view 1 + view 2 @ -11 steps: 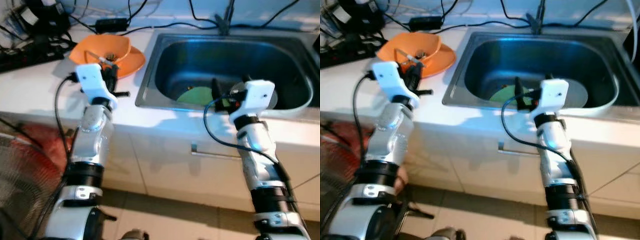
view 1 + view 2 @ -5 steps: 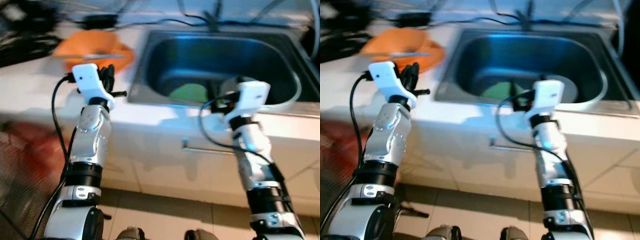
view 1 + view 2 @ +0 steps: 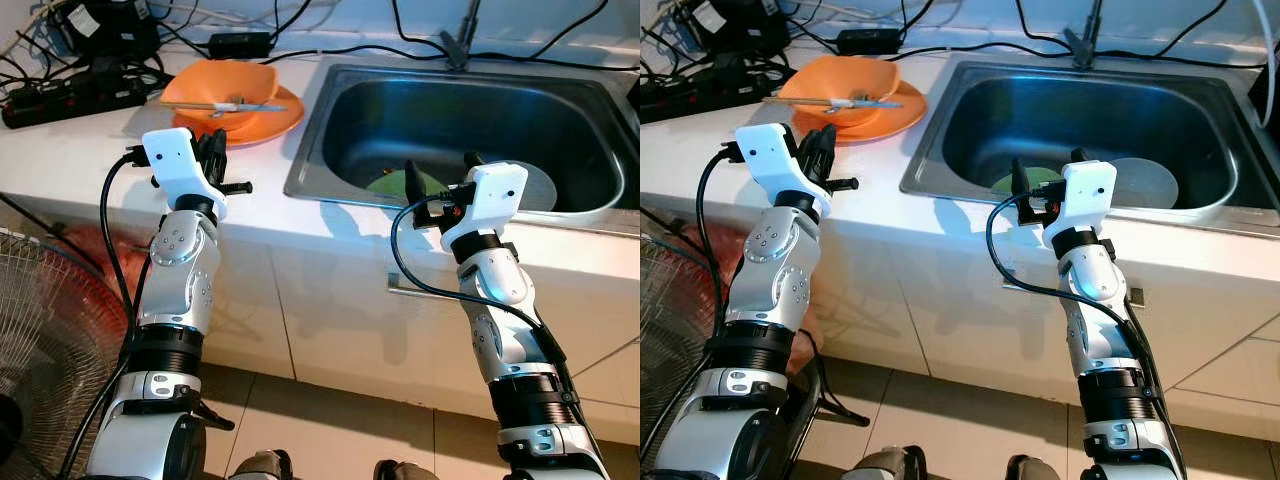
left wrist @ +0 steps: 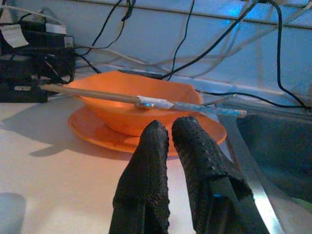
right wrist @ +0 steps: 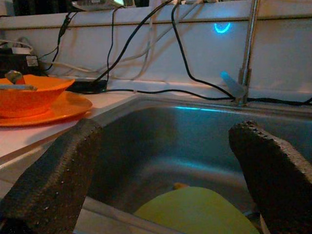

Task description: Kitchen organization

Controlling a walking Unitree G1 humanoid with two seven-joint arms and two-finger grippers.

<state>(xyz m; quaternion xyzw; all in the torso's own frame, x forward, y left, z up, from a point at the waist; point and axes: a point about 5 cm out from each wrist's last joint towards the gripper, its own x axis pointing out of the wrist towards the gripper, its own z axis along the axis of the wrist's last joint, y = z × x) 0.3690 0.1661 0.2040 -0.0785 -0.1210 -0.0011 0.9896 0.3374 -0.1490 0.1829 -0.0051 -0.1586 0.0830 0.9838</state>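
Note:
An orange bowl (image 3: 220, 86) sits on an orange plate (image 3: 268, 120) on the white counter, left of the steel sink (image 3: 308, 165). Long utensils (image 4: 146, 102) lie across the bowl. My left gripper (image 4: 169, 129) hovers shut and empty over the counter, a short way in front of the plate. In the sink lie a green plate (image 3: 398, 183) and a grey plate (image 3: 537, 190). At the sink's front rim my right gripper (image 5: 165, 129) is wide open, pointing over the green plate (image 5: 195, 209) with nothing between its fingers.
Black cables, an adapter (image 3: 238, 43) and a power strip (image 3: 70, 95) crowd the counter's back left. The faucet (image 3: 460, 45) stands behind the sink. A floor fan (image 3: 40, 340) stands to the lower left. A cabinet handle (image 3: 420, 292) runs below the counter edge.
The whole picture shifted and was blurred half a second ago as the camera moved. Both grippers have moved a short way but are still beside the orange plate and the sink rim.

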